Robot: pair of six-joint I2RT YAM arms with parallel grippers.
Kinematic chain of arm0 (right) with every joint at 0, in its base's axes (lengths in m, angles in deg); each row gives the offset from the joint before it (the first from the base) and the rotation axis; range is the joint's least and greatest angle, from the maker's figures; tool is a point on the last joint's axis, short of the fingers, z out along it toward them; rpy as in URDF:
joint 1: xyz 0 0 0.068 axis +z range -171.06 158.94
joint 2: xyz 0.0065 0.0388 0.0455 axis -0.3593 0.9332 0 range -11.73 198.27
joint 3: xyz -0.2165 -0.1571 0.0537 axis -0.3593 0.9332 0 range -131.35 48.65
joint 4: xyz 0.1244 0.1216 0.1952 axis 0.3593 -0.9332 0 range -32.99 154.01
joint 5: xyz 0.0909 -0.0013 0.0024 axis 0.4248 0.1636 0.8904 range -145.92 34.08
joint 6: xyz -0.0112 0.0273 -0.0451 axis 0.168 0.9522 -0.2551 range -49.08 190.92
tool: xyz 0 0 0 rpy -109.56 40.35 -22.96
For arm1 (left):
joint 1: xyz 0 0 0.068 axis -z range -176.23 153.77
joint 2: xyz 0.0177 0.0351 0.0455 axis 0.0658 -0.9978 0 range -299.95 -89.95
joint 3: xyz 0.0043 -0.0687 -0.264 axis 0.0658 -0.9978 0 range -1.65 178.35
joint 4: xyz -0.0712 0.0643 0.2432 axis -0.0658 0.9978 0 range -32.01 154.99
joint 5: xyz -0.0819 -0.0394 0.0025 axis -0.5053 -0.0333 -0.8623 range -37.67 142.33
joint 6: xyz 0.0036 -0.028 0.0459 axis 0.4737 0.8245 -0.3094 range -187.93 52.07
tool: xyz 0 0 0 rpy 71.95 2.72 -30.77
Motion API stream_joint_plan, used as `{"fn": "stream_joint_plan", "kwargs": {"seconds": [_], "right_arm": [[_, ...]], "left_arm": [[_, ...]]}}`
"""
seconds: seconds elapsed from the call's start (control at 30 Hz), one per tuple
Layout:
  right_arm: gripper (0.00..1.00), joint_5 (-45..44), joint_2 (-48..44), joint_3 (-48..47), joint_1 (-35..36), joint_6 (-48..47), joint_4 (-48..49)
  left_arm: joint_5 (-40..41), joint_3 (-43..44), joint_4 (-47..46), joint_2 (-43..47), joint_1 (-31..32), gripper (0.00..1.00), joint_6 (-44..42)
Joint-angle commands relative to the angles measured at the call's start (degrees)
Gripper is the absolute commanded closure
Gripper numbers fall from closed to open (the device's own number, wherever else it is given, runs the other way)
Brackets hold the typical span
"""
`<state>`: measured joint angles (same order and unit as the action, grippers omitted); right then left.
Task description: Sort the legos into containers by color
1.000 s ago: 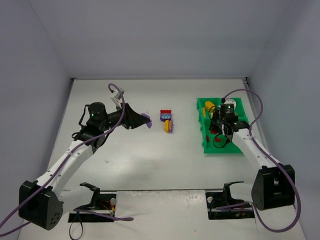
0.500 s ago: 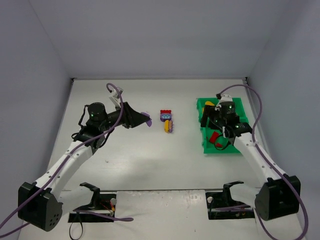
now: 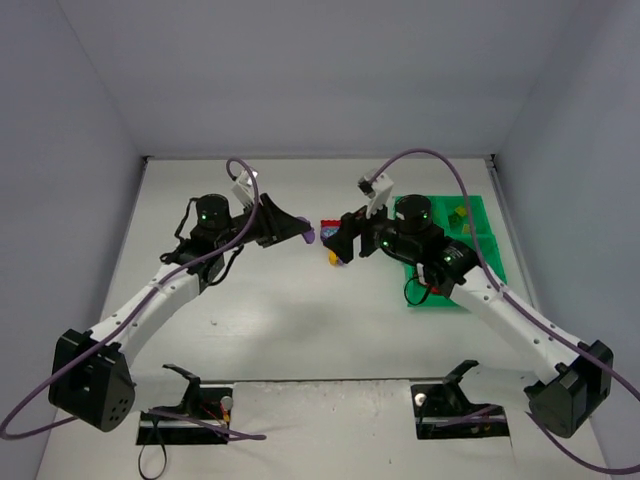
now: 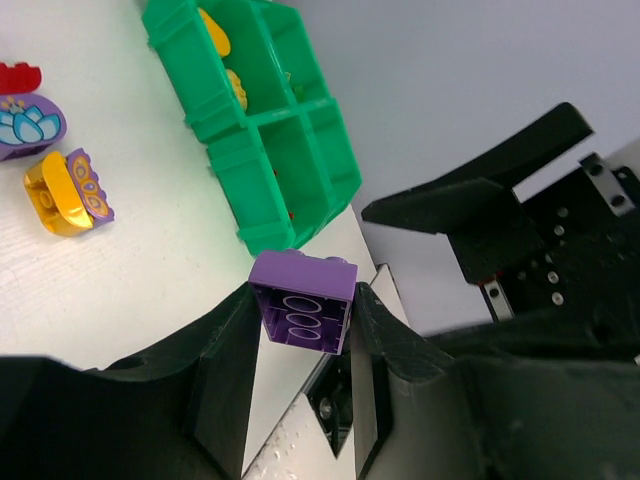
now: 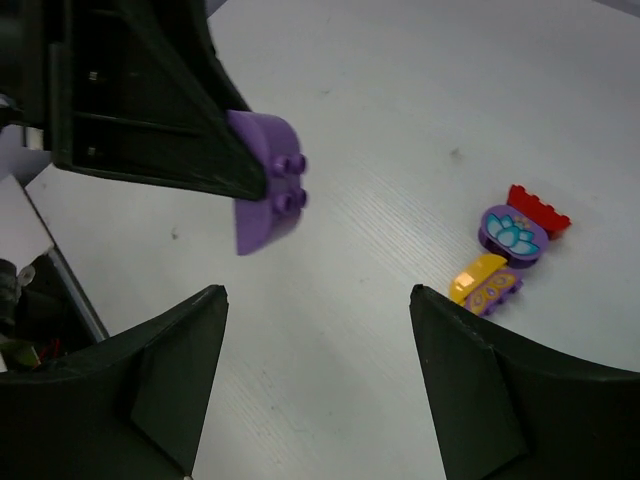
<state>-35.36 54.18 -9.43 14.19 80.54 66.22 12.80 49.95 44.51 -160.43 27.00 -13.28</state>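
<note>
Between the desk's side edges, left gripper (image 3: 298,231) pinches a purple brick (image 4: 303,298); right gripper (image 5: 315,297), spread wide, should grip it squarely.

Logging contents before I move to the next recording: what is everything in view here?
purple brick: one, purple, held in the left gripper above the table.
red brick: one, red, on the table left of the tray.
flower piece: one, purple, against the red brick.
yellow piece: one, yellow with a purple part, beside the flower piece.
tray: one, green, four compartments, table's right side.
yellow legos: at least two, yellow, in the tray; other contents unclear.
table: one, white.
left gripper: black, shut on the purple brick.
right gripper: black, open, above the table.
</note>
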Motion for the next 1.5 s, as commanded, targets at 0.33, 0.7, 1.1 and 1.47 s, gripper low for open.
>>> {"fn": "stream_joint_plan", "kwargs": {"seconds": [0.33, 0.7, 1.1, 1.47], "right_arm": [[0.43, -2.2, 8.4, -8.1, 7.6, -3.8, 6.3], [0.6, -6.4, 9.6, -9.1, 7.9, -5.4, 6.2], [0.97, -7.8, 8.8, -9.1, 8.0, -5.8, 6.6], [1.0, -17.7, 5.0, 0.0, 2.8, -0.1, 4.3]], "left_arm": [[1.6, 5.3, -6.3, -1.5, 2.9, 1.0, 4.7], [0.4, 6.2, -5.8, -1.9, 3.7, 1.0, 4.9], [0.4, 6.8, -3.2, -2.6, 4.1, 0.98, 4.8], [9.4, 11.2, 13.4, -1.9, 3.4, 0.22, -4.4]]}}
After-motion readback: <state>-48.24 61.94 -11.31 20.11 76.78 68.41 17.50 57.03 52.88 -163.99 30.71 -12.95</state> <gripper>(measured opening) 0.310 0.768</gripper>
